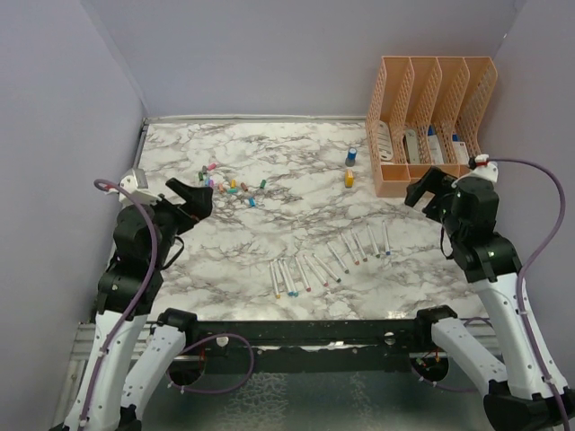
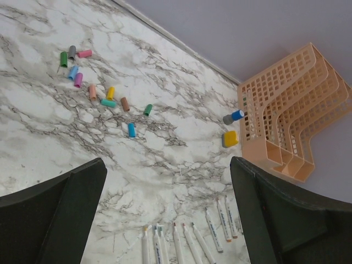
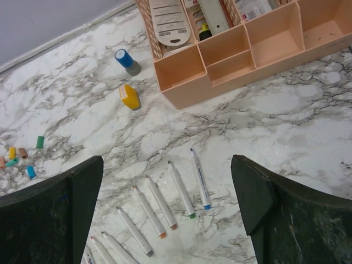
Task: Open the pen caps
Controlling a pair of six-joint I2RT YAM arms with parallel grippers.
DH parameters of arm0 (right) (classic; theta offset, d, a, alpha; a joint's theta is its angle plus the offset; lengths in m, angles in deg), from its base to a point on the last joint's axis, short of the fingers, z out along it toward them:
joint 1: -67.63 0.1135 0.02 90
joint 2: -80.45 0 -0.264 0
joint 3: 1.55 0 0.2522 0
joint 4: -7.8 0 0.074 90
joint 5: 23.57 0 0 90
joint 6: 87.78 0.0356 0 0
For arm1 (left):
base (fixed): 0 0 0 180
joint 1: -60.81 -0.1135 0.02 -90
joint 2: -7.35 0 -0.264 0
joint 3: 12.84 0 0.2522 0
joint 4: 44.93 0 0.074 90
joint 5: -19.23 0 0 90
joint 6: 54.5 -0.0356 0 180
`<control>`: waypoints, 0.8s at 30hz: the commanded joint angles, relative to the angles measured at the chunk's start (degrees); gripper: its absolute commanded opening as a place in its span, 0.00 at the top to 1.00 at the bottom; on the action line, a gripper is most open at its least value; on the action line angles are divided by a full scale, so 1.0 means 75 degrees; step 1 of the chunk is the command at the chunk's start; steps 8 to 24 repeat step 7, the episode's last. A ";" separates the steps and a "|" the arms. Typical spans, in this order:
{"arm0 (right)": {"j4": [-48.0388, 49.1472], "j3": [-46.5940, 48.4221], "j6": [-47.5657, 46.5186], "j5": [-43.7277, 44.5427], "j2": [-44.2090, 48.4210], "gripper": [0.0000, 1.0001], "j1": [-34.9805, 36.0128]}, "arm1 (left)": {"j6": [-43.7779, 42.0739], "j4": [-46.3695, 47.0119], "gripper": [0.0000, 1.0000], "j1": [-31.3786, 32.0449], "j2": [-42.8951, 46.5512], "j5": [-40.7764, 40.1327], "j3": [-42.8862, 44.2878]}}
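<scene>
Tiny coloured plastic pen caps (image 2: 108, 103) are scattered apart from slim white-barrelled pens (image 3: 180, 188) laid in a row. The left gripper (image 2: 168, 217) and right gripper (image 3: 166, 212) are held spread, empty.

- You'll see both arms built alike: the left arm (image 1: 133, 260) and right arm (image 1: 485, 247) have black housings above and white links below.
- A lilac cable (image 1: 146, 269) runs along each.
- The left gripper (image 1: 191, 196) and right gripper (image 1: 424, 190) have dark, matte, wedge-shaped fingers (image 2: 55, 214).
- A black bar (image 1: 305, 330) joins the bases.
</scene>
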 commanded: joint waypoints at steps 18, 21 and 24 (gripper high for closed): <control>-0.0326 -0.0013 0.0033 -0.0181 0.0247 0.01 -0.0035 | 0.0124 -0.0377 0.01 -0.0038 0.0214 -0.0210 0.0022; -0.0326 -0.0013 0.0033 -0.0181 0.0247 0.01 -0.0035 | 0.0124 -0.0377 0.01 -0.0038 0.0214 -0.0210 0.0022; -0.0326 -0.0013 0.0033 -0.0181 0.0247 0.01 -0.0035 | 0.0124 -0.0377 0.01 -0.0038 0.0214 -0.0210 0.0022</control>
